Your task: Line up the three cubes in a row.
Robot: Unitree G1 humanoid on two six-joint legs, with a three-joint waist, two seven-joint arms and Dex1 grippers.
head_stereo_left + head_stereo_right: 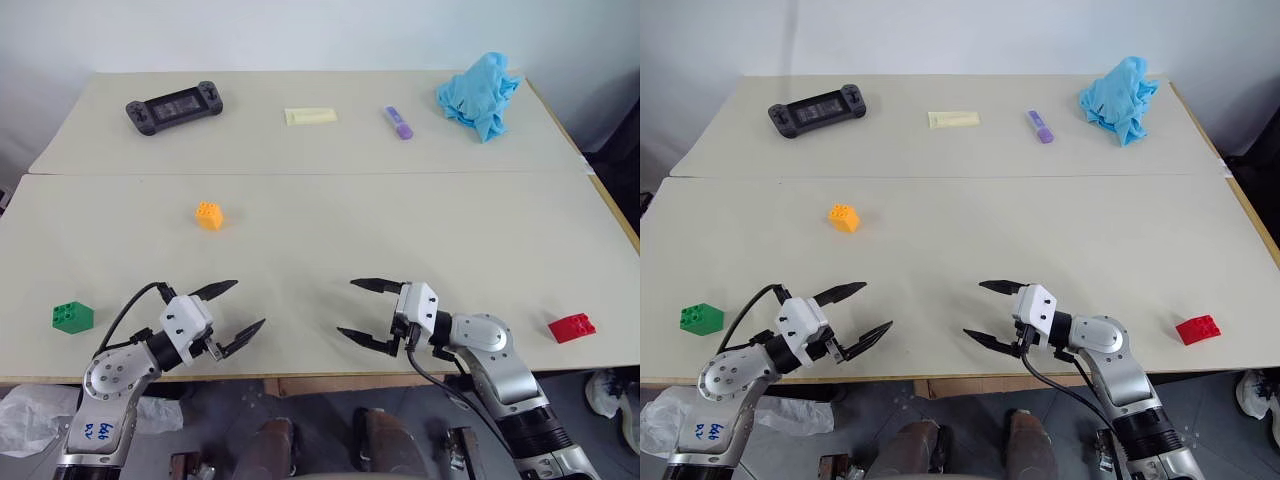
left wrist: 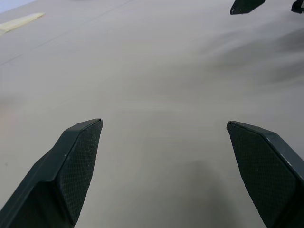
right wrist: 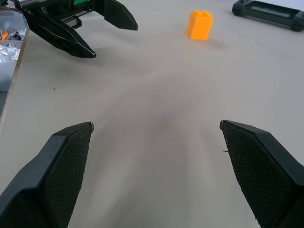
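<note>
Left eye view finds the three cubes scattered well apart on the near table: the orange-yellow cube (image 1: 209, 215) sits left of centre toward the seam, the green cube (image 1: 72, 316) lies near the front left corner, and the red cube (image 1: 572, 327) rests near the front right edge. Each looks like a small hard plastic block with studs on top, so I judge them light, rigid and fairly slick; a pinch across two flat opposite side walls, low on the body and not over the studs, should hold best, and too glancing a touch could skid one along the smooth table (image 1: 420, 230). The left gripper (image 1: 232, 311) hovers at the front edge with its fingers spread wide on nothing, and the right gripper (image 1: 358, 309) faces it, likewise spread and empty. On the far table lie a black game controller (image 1: 174, 105), a pale yellow pad (image 1: 310, 116), a purple marker (image 1: 398, 122) and a crumpled blue cloth (image 1: 480, 92), all clear of the cubes.
</note>
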